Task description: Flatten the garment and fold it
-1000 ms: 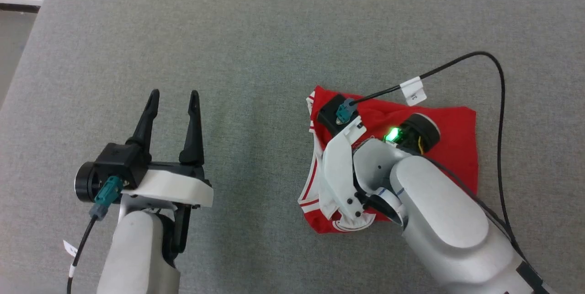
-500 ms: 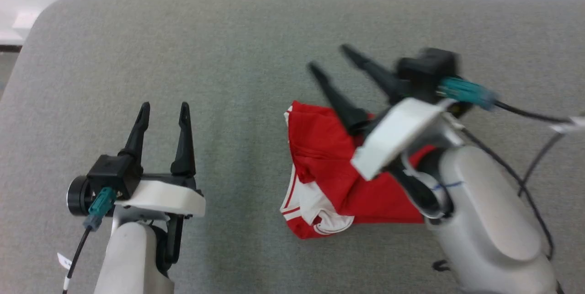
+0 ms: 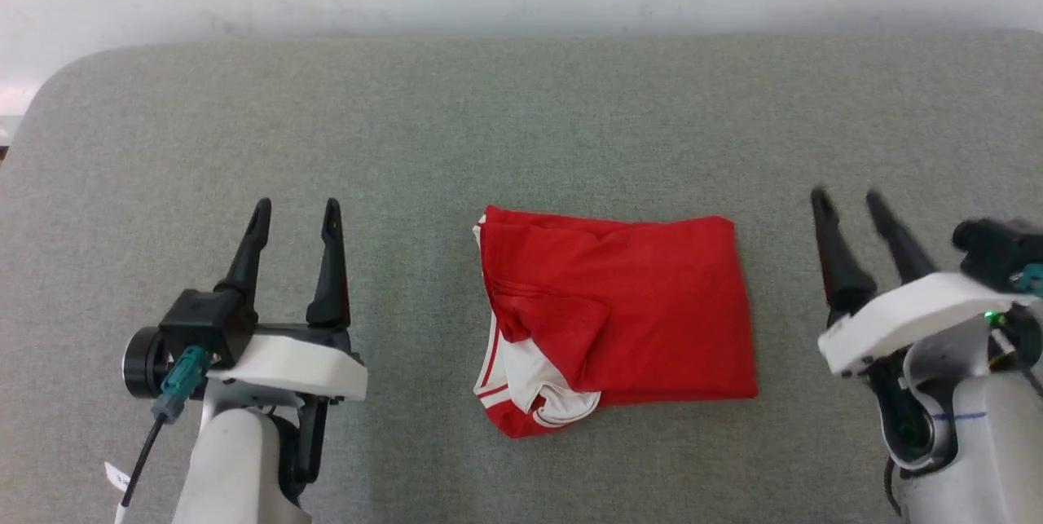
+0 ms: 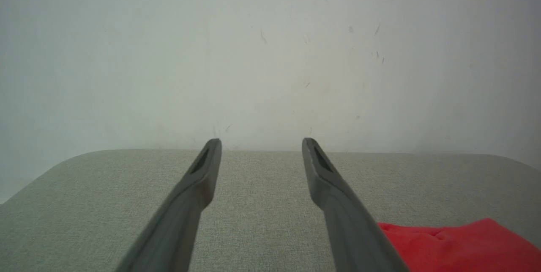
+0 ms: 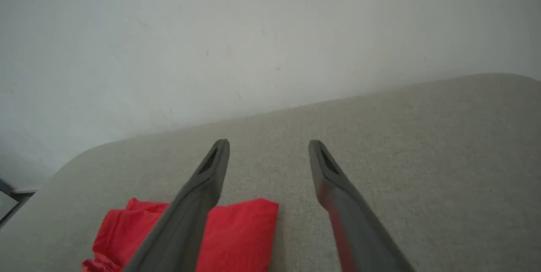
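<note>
Head view: red folded jersey T-shirt with white striped trim [image 3: 644, 304] lies at the middle of the grey fabric table [image 3: 521, 125]; left gripper [image 3: 296, 206] over the table's left part, right gripper [image 3: 847, 196] over its right, both wide open, empty

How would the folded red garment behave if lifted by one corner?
The garment is probably floppy: its soft creases and loose white sleeve edge suggest it would sag and unfold. Thin cloth lying flat, it is likely light. Pushed over the rough grey surface, it may bunch rather than slide.
</note>
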You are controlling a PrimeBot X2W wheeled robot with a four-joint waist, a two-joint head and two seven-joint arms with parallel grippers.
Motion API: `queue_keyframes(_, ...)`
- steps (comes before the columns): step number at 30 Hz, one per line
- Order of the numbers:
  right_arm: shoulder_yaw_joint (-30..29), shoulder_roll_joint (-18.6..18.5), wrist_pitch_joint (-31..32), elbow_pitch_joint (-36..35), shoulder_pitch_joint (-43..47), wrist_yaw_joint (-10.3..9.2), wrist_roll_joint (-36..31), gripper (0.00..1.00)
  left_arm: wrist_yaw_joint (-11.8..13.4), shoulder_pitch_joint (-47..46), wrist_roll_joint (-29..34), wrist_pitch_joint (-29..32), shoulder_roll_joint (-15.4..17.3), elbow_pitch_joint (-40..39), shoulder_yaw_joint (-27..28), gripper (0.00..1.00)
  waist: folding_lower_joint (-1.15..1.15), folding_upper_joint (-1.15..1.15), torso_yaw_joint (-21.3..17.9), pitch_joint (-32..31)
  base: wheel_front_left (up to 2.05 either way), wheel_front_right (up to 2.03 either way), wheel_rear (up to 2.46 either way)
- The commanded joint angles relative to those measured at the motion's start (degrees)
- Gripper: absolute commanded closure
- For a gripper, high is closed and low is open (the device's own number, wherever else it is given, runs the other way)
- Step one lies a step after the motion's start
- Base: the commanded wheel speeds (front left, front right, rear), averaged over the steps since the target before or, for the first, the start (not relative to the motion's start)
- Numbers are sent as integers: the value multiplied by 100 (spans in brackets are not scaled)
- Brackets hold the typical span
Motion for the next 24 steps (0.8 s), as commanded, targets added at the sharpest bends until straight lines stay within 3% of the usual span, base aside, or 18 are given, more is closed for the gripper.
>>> queue_keyframes(1,-17,14,128,87,73,-5,33,0,-21,69,21,-27,-13,7,5,0,1,0,0,-16,0,0,0)
queue_keyframes(2,-55,14,540,333,107,-5,27,0,-20,84,23,-27,-15,9,1,0,1,0,9,-28,0,0,0)
queue_keyframes(12,-29,14,1970,1381,-230,-5,283,0,-24,117,27,-27,-26,29,-56,0,1,0,126,8,0,0,0)
queue_keyframes(22,452,14,2629,2579,-822,-5,787,0,-30,94,25,-27,-33,83,-78,0,1,0,264,80,0,0,0)
queue_keyframes(23,509,14,2640,2661,-867,-5,791,16,-32,91,26,-27,-33,87,-75,0,1,0,270,84,0,0,0)
queue_keyframes(24,548,14,2638,2729,-907,-5,811,57,-33,89,27,-27,-33,90,-72,0,1,0,275,88,0,0,0)
